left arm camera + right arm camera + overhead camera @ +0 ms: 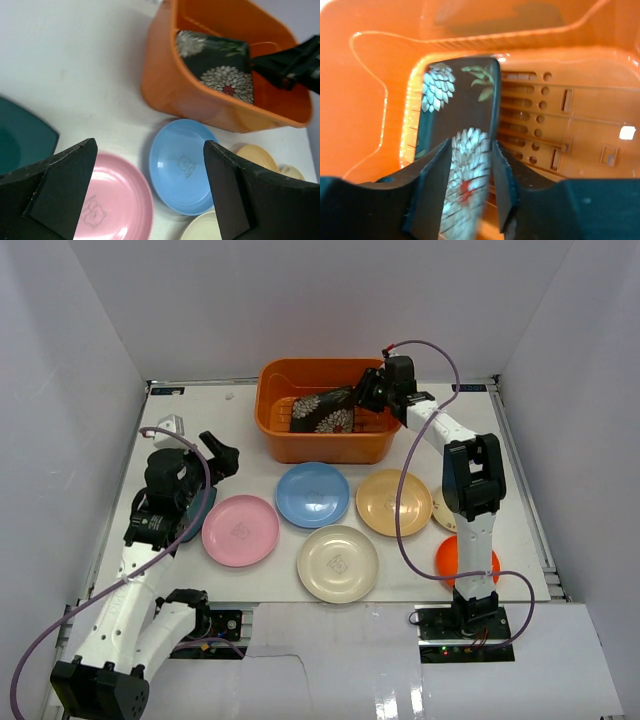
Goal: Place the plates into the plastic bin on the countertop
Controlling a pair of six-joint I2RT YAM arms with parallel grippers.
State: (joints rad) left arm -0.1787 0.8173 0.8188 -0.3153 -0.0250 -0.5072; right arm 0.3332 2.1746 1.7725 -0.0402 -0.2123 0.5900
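The orange plastic bin [322, 448] stands at the back of the countertop [500, 440]. Inside it a dark flower-patterned square plate [322, 413] leans tilted, blurred between the parted fingers of my right gripper [470, 172], which is open; a gap shows at the right pad. On the countertop lie pink [240, 530], light blue [312, 494], cream [338, 563] and tan [393, 502] plates. An orange plate [450, 558] and a small beige one [442, 508] are partly hidden by the right arm. My left gripper [150, 192] hangs wide open and empty above the pink and blue plates.
A dark teal plate [20, 137] lies at the left, mostly under the left arm. The bin's slotted floor [560, 115] is bare to the right of the patterned plate. White walls close in the left, back and right sides.
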